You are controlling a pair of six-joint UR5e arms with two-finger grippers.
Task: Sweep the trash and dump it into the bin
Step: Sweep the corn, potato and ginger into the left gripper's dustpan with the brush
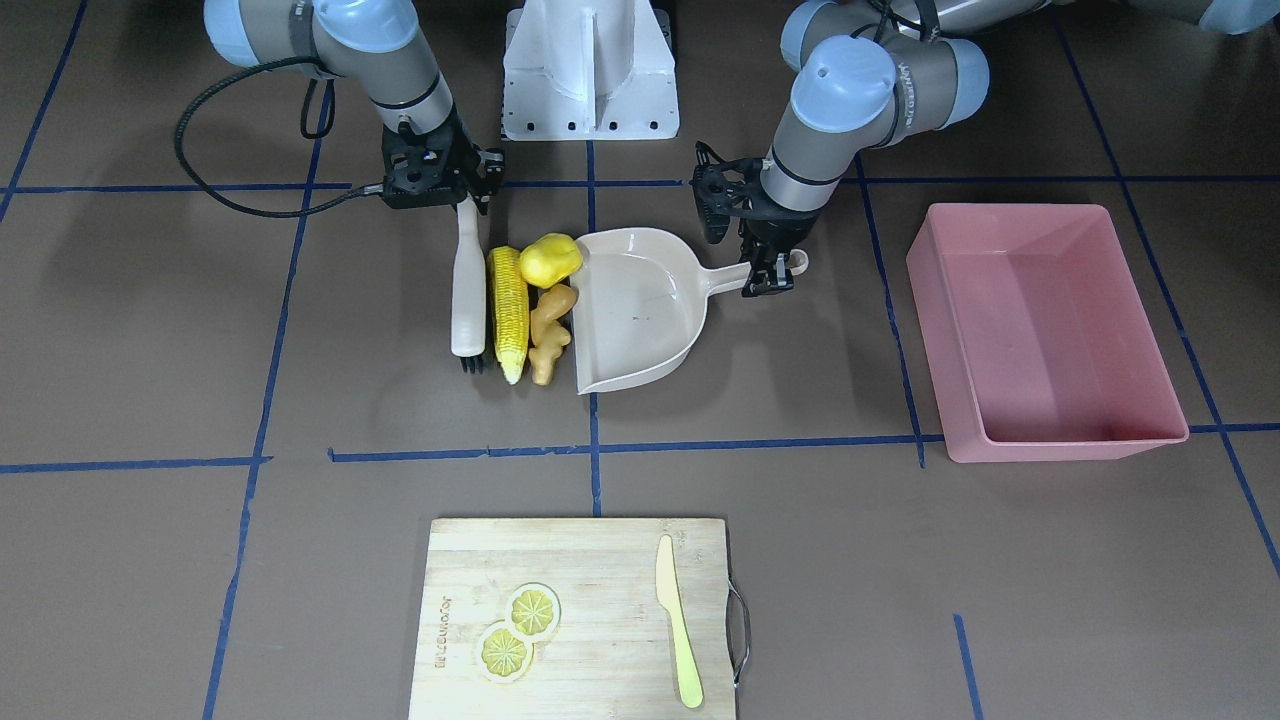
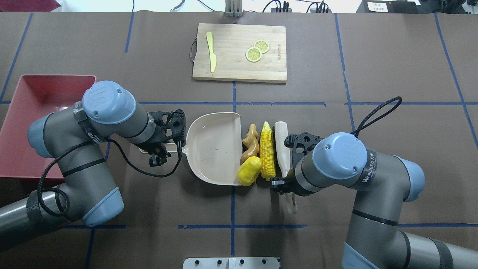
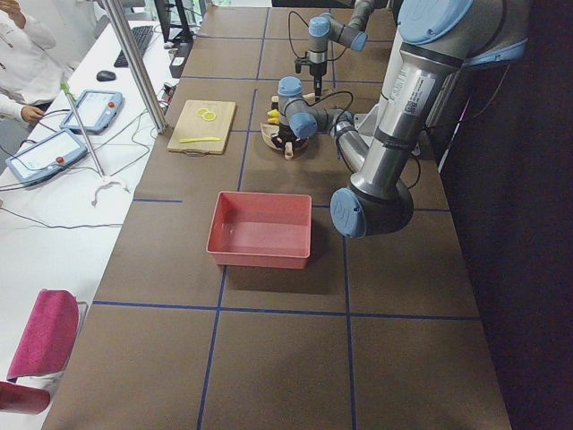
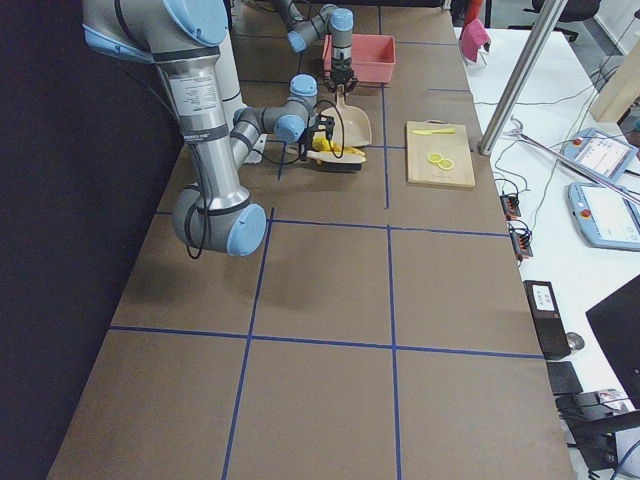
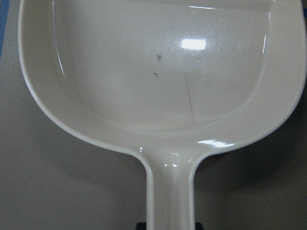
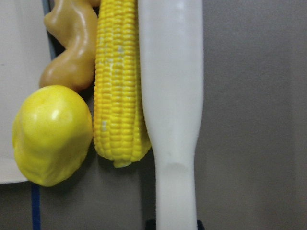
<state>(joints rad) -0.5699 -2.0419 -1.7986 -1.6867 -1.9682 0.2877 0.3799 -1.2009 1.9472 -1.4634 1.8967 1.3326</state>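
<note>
The corn cob, the stubby yellow lump and the tan ginger root lie in a tight row at the open edge of the beige dustpan. The lump touches the pan's lip. My right gripper is shut on the handle of a white brush, which lies flat against the corn, as the right wrist view shows for the brush and the corn. My left gripper is shut on the dustpan's handle. The pan is empty. The pink bin stands empty beyond the left gripper.
A wooden cutting board with two lemon slices and a pale yellow knife lies at the table's far side from the robot. Blue tape lines mark the brown table. The robot's white base is behind the pan.
</note>
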